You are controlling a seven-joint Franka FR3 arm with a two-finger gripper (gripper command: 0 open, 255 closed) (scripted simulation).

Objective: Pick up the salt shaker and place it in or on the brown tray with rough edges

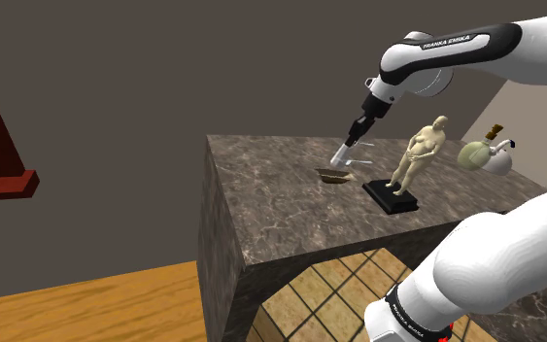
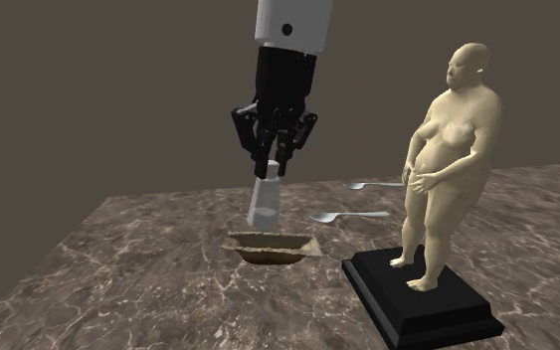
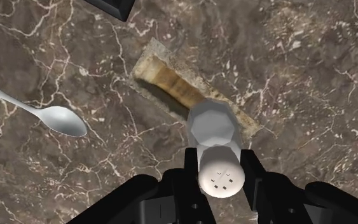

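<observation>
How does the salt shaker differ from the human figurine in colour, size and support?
The salt shaker is pale grey-white; the figurine is beige. The salt shaker is much smaller than the figurine. The salt shaker hangs clasped in the gripper above the brown tray; the figurine stands upright on a black base. Both are over the dark veined counter.

The pale grey salt shaker [image 2: 265, 199] hangs slightly tilted just above the shallow brown rough-edged tray [image 2: 297, 243].

One salt shaker [image 2: 264, 202], one brown tray [image 2: 298, 242], two spoons [image 2: 350, 215], one figurine [image 2: 450, 169].
</observation>
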